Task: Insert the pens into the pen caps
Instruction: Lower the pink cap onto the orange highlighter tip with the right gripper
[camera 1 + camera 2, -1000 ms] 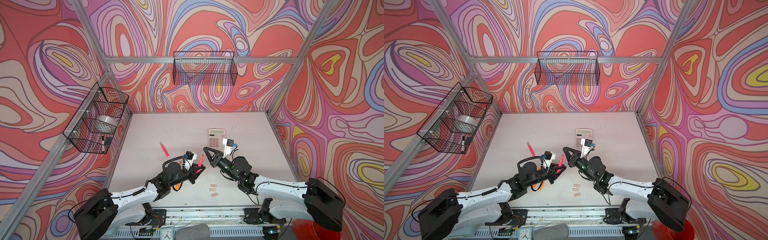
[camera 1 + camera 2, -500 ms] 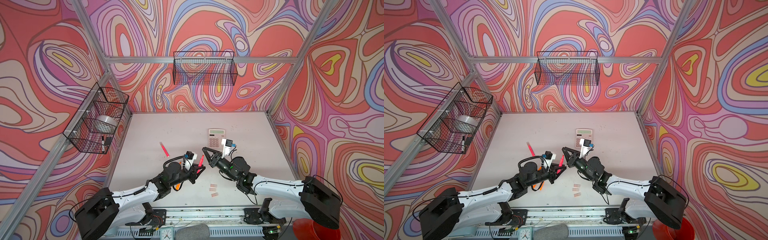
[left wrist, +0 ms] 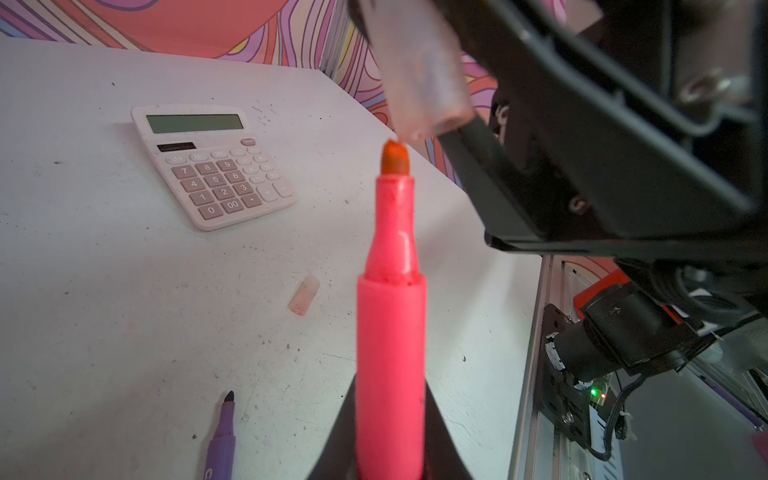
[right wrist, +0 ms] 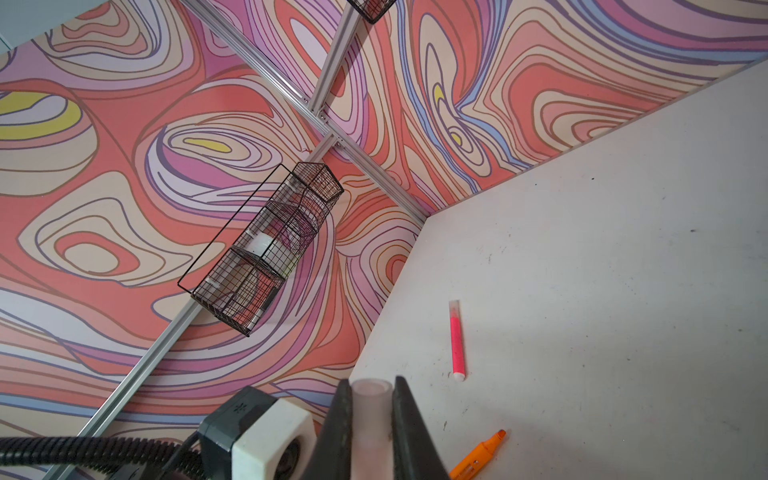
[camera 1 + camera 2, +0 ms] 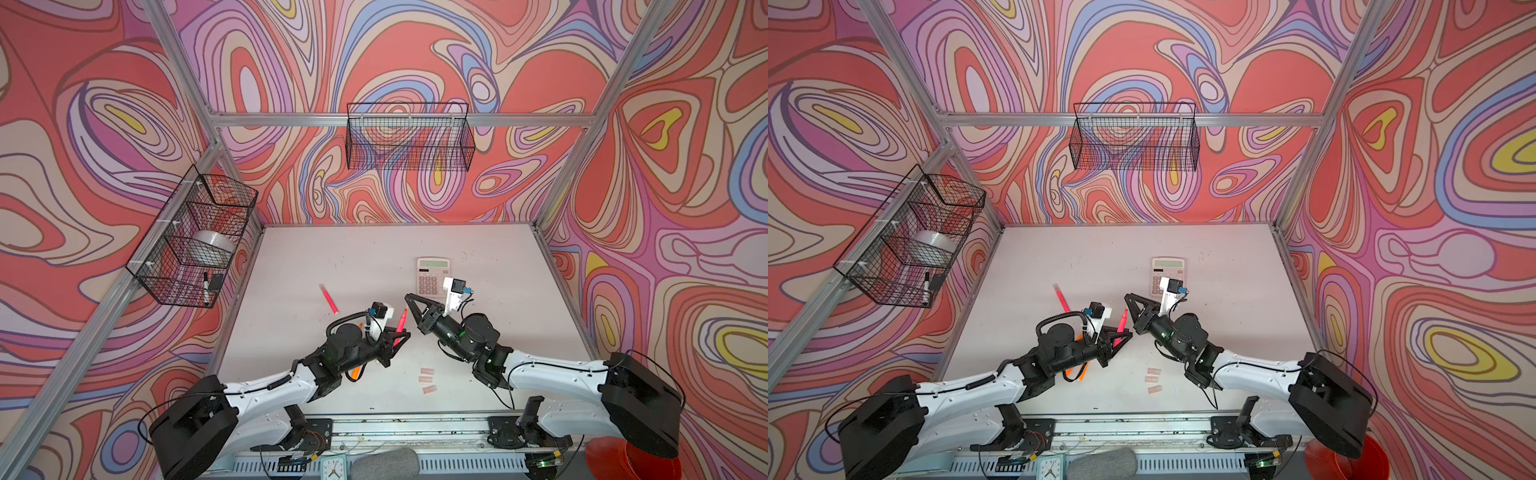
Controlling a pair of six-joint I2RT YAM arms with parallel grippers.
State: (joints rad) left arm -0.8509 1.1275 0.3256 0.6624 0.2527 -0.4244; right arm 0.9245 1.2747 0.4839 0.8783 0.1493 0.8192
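My left pincer (image 5: 401, 336) is clenching the barrel of an uncapped hot pink pen (image 5: 401, 324). It is holding the pen tilted up off the tabletop (image 5: 332, 249), with the orange-stained tip pointing toward my right pincer (image 5: 408, 296). My right pincer is grasping a pale pink translucent cap (image 4: 371, 419) between its two fingers (image 4: 338, 428), with the cap's open mouth facing outward. In the left wrist view the mouth of the cap is sitting just beside the pen tip, a little off to one side. The tip is not yet inside, and I cannot tell whether the two are touching. In both top views the two pincers are meeting near the middle of the tabletop, in front of a calculator (image 5: 433, 276). A second hot pink pen (image 5: 329, 298) is lying flat and well apart toward the left rear, wearing a pale cap on its far end. An orange pen (image 5: 355, 372) is lying partly under my left arm. Three loose caps (image 5: 424, 379) are lying in a short column near the front edge, between my arms. In the left wrist view a purple pen (image 3: 222, 440) is lying uncapped, and a lone cap (image 3: 304, 295) is resting between it and the calculator. A wire basket (image 5: 191, 237) on the left wall is holding a tape roll (image 5: 210, 245) and a black-and-white marker (image 5: 205, 286).
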